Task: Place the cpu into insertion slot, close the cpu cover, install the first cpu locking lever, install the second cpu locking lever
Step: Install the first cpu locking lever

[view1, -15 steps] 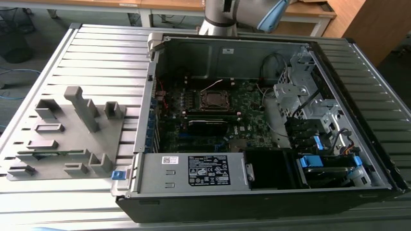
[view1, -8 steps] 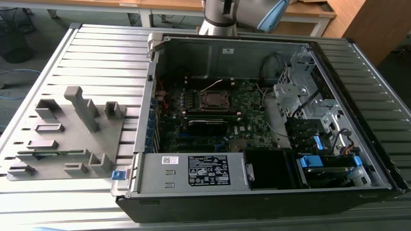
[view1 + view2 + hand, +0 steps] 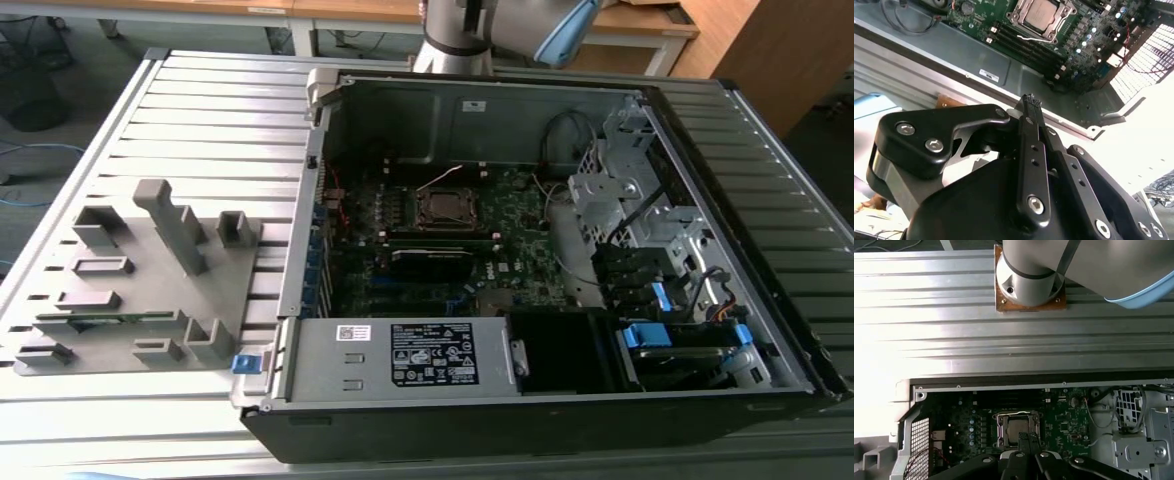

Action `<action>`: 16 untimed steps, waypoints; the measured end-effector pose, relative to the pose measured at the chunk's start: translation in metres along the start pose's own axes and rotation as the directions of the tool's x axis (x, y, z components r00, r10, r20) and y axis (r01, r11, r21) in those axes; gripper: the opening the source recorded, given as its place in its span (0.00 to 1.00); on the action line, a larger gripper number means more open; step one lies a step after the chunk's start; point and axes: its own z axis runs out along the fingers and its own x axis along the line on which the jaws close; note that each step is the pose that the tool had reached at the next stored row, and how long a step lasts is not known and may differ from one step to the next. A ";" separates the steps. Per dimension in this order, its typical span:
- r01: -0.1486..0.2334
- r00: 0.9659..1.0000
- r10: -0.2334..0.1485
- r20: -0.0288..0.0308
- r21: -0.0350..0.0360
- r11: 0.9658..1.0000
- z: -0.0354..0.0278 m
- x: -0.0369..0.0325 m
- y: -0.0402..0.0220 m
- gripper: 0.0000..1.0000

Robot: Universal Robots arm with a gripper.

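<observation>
The insertion slot (image 3: 445,206) sits in the green board inside the open computer case. In both wrist views the cpu (image 3: 1041,14) (image 3: 1016,429) lies in it, its dull silver face showing through the window of the cpu cover (image 3: 1019,16), which lies flat around it. A thin pale wire lever (image 3: 1024,37) runs beside the socket. My gripper (image 3: 1030,101) (image 3: 1028,436) hovers well above the board, near the case's rear wall. Its black fingers are pressed together, shut, with nothing seen between them.
Long black memory slots (image 3: 1029,45) run beside the socket. A power supply (image 3: 400,355) and drive bays (image 3: 667,250) fill the case's near and right parts. A grey fixture with holders (image 3: 134,270) stands at the exterior view's left on the slatted metal table (image 3: 200,110). Arm base (image 3: 1029,275) behind the case.
</observation>
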 end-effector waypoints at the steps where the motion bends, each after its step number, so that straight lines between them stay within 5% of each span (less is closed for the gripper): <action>1: 0.000 1.000 0.000 0.000 0.003 1.000 0.0012 0.0000 -0.0002 0.10; 5: 0.001 1.000 -0.001 0.001 0.015 1.000 0.0044 0.0001 -0.0007 0.10; 16: 0.001 1.000 -0.001 0.001 0.017 1.000 0.0064 0.0002 -0.0011 0.10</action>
